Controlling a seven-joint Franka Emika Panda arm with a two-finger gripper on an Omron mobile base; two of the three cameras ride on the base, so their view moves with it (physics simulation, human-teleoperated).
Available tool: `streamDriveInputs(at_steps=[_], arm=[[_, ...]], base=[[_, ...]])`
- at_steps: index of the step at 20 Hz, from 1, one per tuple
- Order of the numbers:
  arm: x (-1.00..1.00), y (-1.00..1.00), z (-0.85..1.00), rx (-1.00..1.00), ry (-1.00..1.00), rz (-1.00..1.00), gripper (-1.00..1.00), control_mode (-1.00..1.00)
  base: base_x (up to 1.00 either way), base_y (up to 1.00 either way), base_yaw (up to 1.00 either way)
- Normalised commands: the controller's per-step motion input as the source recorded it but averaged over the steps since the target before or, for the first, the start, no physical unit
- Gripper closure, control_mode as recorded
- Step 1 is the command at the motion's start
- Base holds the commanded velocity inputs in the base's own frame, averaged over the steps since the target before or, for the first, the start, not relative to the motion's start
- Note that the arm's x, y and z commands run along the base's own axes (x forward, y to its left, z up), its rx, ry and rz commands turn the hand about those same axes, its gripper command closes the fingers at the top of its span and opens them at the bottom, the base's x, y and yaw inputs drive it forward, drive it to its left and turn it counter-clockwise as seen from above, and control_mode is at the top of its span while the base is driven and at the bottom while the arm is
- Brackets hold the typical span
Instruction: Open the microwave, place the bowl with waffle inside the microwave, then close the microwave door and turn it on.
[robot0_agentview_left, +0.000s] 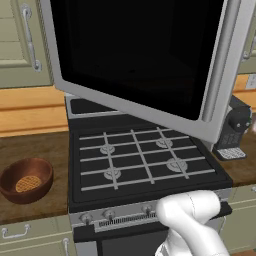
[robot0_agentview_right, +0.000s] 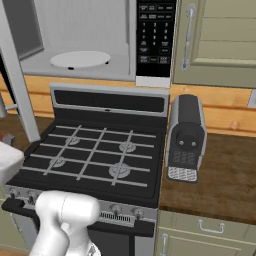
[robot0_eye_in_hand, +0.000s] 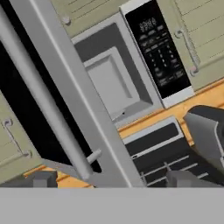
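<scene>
Above the black gas stove (robot0_agentview_left: 142, 160) hangs the microwave (robot0_agentview_right: 90, 40), and its inside is bare and ready, with the white round plate (robot0_agentview_right: 80, 59) lying flat on the floor of it. Its black button panel (robot0_agentview_right: 156, 37) sits on the right side of it, over the back right corner of the stove. The microwave door (robot0_agentview_left: 137, 55) stands swung out wide over the stove, with its dark glass facing the left base camera and its silver bar handle (robot0_agentview_left: 220, 60) on the far free edge. I think it is left like that so the bowl can go in with nothing in the way.

The gripper (robot0_eye_in_hand: 111, 180) points at the door edge and the handle, and its two dark finger tips (robot0_eye_in_hand: 41, 179) stand far apart with nothing between them. It looks like the opening step is done.

Left of the stove, the bowl (robot0_agentview_left: 26, 180) rests on the brown wooden counter (robot0_agentview_left: 35, 150), with the waffle (robot0_agentview_left: 27, 184) lying flat in its bottom. It waits there, well away from the gripper, so fetching it should be the next job.

Right of the stove stands a small grey coffee machine (robot0_agentview_right: 186, 137) on the same kind of counter. Beige cabinet doors (robot0_agentview_right: 220, 40) sit beside the microwave, and more cabinets run under the counter beside the stove
</scene>
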Motion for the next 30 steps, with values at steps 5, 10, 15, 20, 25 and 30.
streamDriveInputs(at_steps=[5, 10, 15, 20, 25, 30], arm=[[0.0, -0.01, -0.52, 0.29, 0.12, 0.86, -1.0, -1.0], [0.71, -0.39, -0.04, 0.35, 0.26, 0.46, -1.0, -1.0], [1.0, -0.17, 0.0, 0.1, 0.36, 0.21, -1.0, -1.0], [1.0, -0.02, 0.0, 0.04, 0.32, 0.12, -1.0, -1.0], [0.71, 0.23, 0.0, 0.0, 0.24, 0.03, -1.0, -1.0], [-0.57, 1.0, 0.0, -0.03, -0.01, 0.13, -1.0, -1.0]], base=[[0.0, 0.0, 0.0], [0.0, 0.0, 0.0], [0.0, 0.0, 0.0], [0.0, 0.0, 0.0], [0.0, 0.0, 0.0], [0.0, 0.0, 0.0]])
